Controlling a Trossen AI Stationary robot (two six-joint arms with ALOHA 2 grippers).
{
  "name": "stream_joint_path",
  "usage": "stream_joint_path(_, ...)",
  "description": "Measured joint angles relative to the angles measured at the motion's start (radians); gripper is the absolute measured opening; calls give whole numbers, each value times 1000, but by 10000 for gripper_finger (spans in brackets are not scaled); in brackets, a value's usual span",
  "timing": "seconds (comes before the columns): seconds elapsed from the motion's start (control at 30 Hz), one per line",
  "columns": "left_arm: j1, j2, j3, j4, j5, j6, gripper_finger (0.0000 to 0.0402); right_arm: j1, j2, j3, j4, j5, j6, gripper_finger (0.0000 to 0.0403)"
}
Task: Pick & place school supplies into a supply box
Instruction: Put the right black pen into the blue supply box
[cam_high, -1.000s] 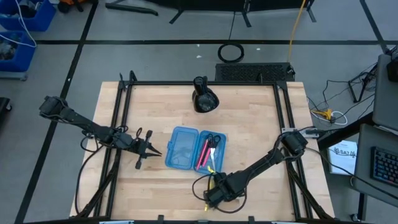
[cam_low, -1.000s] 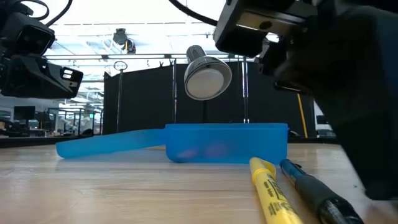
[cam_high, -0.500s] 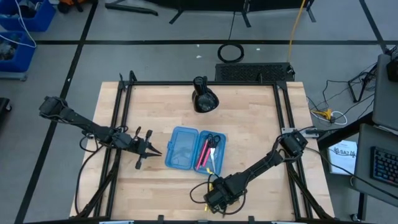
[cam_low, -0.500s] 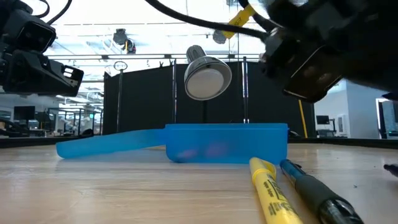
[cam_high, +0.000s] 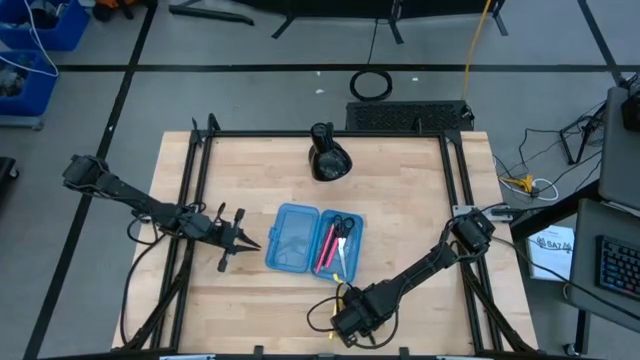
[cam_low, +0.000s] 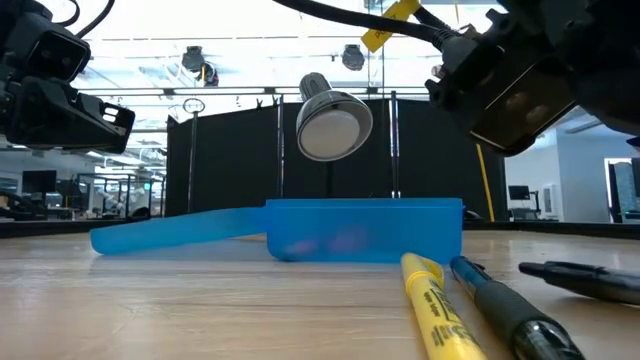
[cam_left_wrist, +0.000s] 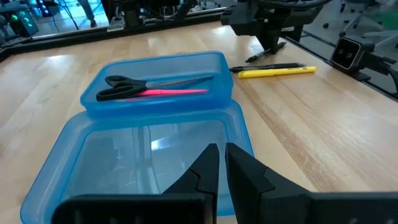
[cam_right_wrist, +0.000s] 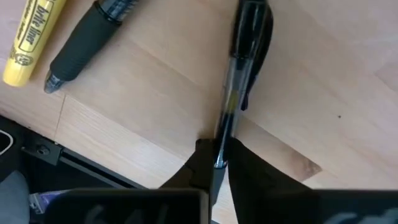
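Observation:
The supply box (cam_high: 312, 238) lies open mid-table. Its right half holds black-handled scissors (cam_left_wrist: 149, 84) and a pink-red pen (cam_left_wrist: 168, 93); its left half (cam_left_wrist: 143, 155) holds nothing. Between the box and the table's near edge lie a yellow highlighter (cam_low: 435, 305) and a black pen (cam_low: 505, 312). Beside them is a second pen with a clear barrel (cam_right_wrist: 239, 74), and my right gripper (cam_right_wrist: 216, 163) is shut on it by the near edge. My left gripper (cam_left_wrist: 222, 165) hangs shut, holding nothing, just left of the box. My right gripper pinches the clear-barrelled pen between its two fingers at one end of the barrel (cam_right_wrist: 219, 144). The pen runs on ahead of the fingertips, in line with them. Its black far end (cam_low: 580, 280) sits low and about level; whether it rests on the wood I cannot tell.
A black rounded object (cam_high: 328, 160) stands at the far side of the table, behind the box. A black frame rail (cam_high: 190, 200) runs along each side. Bare wood lies right of the box (cam_high: 420, 220).
My right gripper has moved a little to the right and come down, so it no longer fills the right of the low view. The clear-barrelled pen has come into the low view from the right, lying low and level. The left arm, box, highlighter and black pen kept still.

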Motion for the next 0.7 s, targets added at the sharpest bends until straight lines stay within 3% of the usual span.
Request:
stream_joint_path(0.43,0,0,0,1,0,1,35,0,-23,-6,27,41,19,19)
stream_joint_path(0.7,0,0,0,6,0,-1,35,-2,-145,-13,16,177,106,17)
